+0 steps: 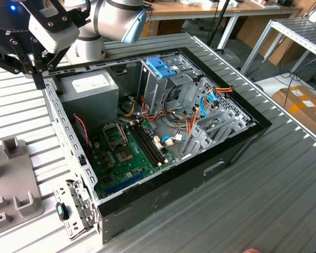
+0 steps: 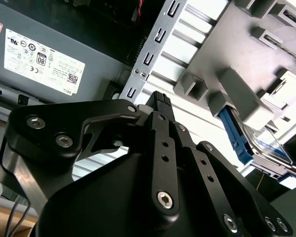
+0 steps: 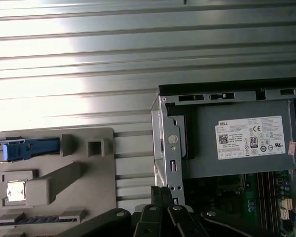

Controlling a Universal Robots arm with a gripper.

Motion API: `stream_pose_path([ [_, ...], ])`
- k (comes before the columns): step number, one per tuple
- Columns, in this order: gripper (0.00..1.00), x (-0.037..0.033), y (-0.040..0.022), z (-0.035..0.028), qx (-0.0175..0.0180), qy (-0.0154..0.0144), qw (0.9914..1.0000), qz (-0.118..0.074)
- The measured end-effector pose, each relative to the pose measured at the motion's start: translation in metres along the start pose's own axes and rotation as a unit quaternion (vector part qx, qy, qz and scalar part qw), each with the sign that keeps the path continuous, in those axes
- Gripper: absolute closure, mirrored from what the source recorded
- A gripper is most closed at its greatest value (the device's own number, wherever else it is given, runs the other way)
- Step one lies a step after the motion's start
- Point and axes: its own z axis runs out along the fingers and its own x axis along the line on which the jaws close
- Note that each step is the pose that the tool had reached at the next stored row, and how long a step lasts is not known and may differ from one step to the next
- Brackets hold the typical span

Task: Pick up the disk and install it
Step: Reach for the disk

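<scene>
The disk [image 2: 266,144], a flat drive with bright blue side rails, rests in a grey holder [image 3: 54,182] beside the computer case. Its blue rail [image 3: 32,148] shows at the holder's edge in the first wrist view. My gripper [image 2: 160,97] is shut with nothing in it. It hovers over the corner of the open case [image 1: 163,132], by the grey power supply [image 3: 241,143], well apart from the disk. In the exterior view the gripper [image 1: 37,74] hangs at the case's far corner on the exterior view's left.
Inside the case are a green motherboard [image 1: 124,153], cables, and a tall metal cage topped by a blue plastic bracket [image 1: 160,66]. The grey holder [image 1: 10,174] lies on the ribbed metal table [image 1: 263,200]. Benches and boxes stand behind.
</scene>
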Motion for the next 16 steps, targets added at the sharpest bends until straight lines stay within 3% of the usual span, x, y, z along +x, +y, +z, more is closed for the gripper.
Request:
stream_pose_path([
  [16,0.89,0.0197,-0.0015,-0.0004,0.0,0.0,1.0,0.0],
])
